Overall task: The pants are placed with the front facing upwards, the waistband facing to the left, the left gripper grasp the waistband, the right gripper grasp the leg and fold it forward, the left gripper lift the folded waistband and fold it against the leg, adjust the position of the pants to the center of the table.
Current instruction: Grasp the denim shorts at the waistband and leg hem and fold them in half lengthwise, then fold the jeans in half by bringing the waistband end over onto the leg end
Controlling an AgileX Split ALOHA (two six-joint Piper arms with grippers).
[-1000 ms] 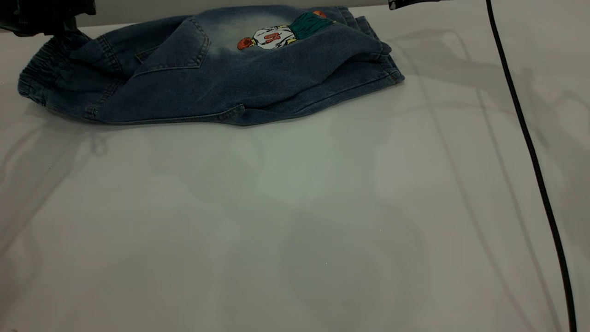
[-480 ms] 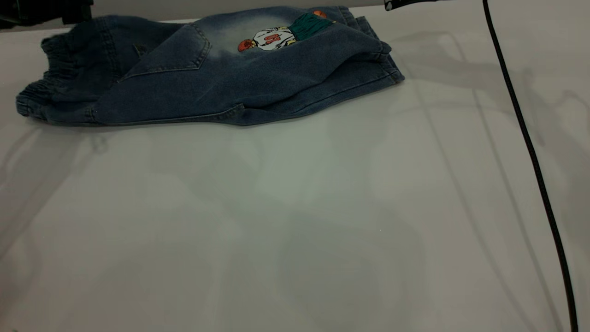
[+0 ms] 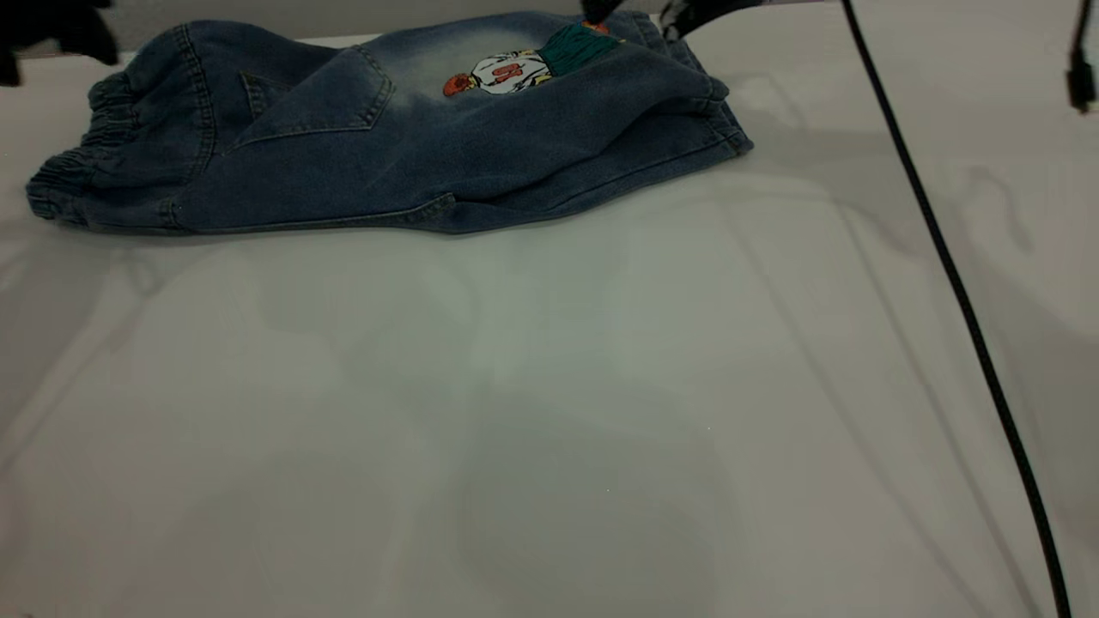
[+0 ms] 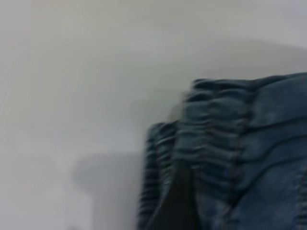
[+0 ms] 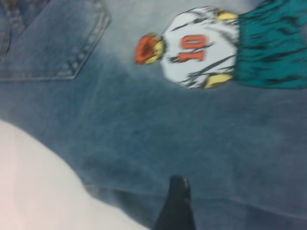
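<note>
exterior view: black cable (image 3: 953, 283) across table (image 3: 549, 429), right of pants (image 3: 386, 129)

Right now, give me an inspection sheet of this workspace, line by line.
Surface: off-white table, bare across the near part.
Job's things: pants folded lengthwise at the far edge, cartoon print and back pocket upward; waistband at the left, leg hems at the right.
Clutter: nothing seen.
Grippers: left gripper above the waistband end; right gripper over the print. Neither is seen holding cloth.
Cables: black cable trailing down the right side.
Surroundings: nothing seen.
</note>
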